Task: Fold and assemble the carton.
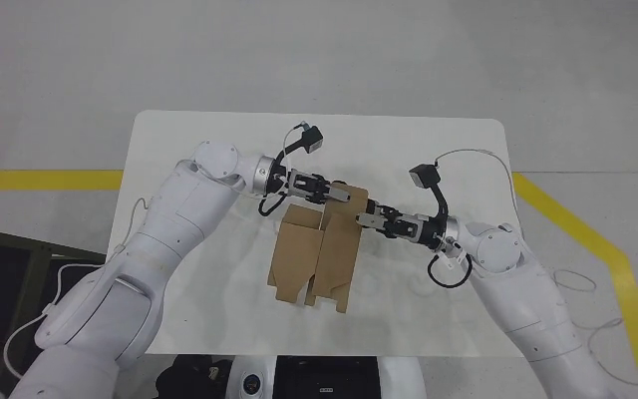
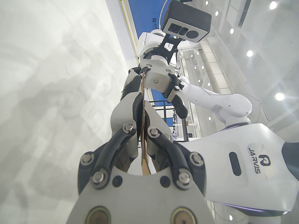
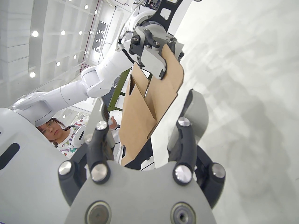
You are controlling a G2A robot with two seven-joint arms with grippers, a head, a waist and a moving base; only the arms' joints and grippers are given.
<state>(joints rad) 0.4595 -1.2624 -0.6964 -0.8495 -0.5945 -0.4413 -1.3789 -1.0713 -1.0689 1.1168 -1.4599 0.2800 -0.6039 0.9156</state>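
Early going at the robot's worktop (image 1: 179, 150): the carton (image 1: 317, 254) is a flattened brown blank, with no wall raised and nothing tucked, so by the look of it all the folding and locking is left to do. The left gripper (image 1: 337, 194) has its jaws clenched on the carton's far edge, holding it broad face up over the white surface. The right gripper (image 1: 367, 215) has its jaws spread astride the carton's right side edge, grasping nothing. The carton's long axis runs from the grippers back toward the robot's side, slit end nearest. Whether that near end touches down I cannot tell.
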